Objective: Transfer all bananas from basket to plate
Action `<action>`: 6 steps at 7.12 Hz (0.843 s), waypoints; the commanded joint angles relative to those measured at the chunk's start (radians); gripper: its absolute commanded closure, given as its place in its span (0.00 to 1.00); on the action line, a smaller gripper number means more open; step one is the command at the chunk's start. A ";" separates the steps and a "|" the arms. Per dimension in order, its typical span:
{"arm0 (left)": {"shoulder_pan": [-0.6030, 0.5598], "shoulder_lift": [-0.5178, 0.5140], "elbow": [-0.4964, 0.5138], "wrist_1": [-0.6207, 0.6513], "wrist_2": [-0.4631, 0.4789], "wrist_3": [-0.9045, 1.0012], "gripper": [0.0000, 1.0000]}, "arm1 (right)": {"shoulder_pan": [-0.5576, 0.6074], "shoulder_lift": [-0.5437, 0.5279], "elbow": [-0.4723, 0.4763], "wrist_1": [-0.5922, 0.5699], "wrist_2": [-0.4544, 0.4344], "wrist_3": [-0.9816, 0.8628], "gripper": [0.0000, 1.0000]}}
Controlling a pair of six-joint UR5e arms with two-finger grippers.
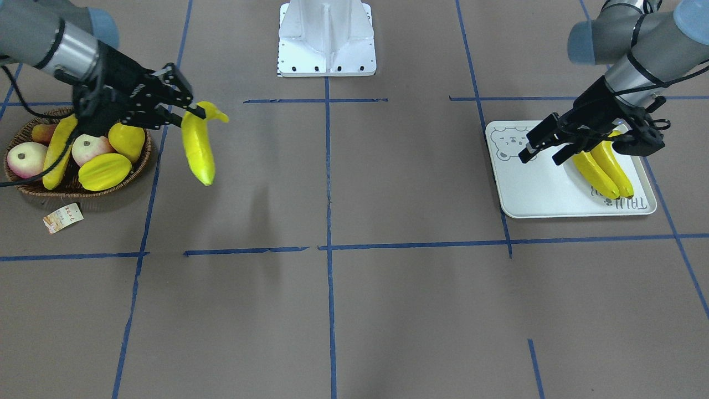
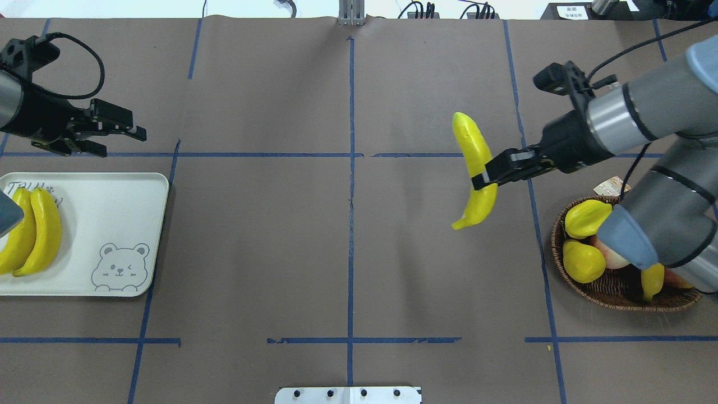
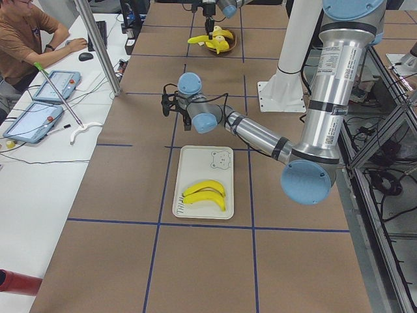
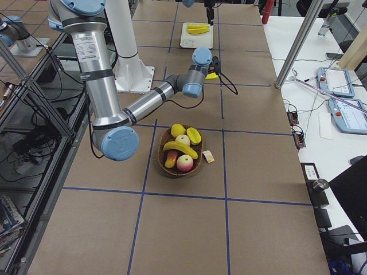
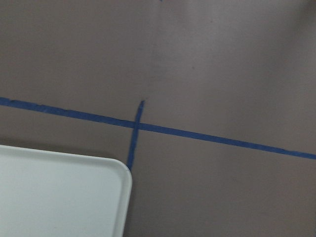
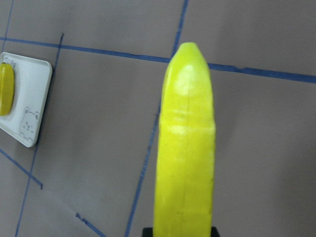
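Third banana [image 1: 198,147] aloft, one left in the basket [image 1: 143,163].
Front: the right jaws clamp it near its stem, just beside the basket, where another banana [image 1: 57,155] lies among starfruit [image 1: 104,172] and apples [image 1: 25,159]; left jaws spread, empty, by the plate [image 1: 540,194] holding two bananas [image 1: 604,174]. Overhead: plate well apart across the worktop [image 2: 252,252], nothing between; next likely a carry or hand-over.

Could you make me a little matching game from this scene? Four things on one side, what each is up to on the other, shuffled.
Things:
1. right pincer
2. left pincer
3. plate
4. basket

States:
A. bears two bananas
B. open, empty
C. one banana lies inside
D. shut on a lifted banana

Pairs: 1-D, 2-B, 3-A, 4-C.
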 commanded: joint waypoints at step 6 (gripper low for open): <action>0.266 -0.285 0.010 -0.169 0.129 -0.510 0.01 | -0.368 0.241 -0.024 -0.003 -0.513 0.201 0.99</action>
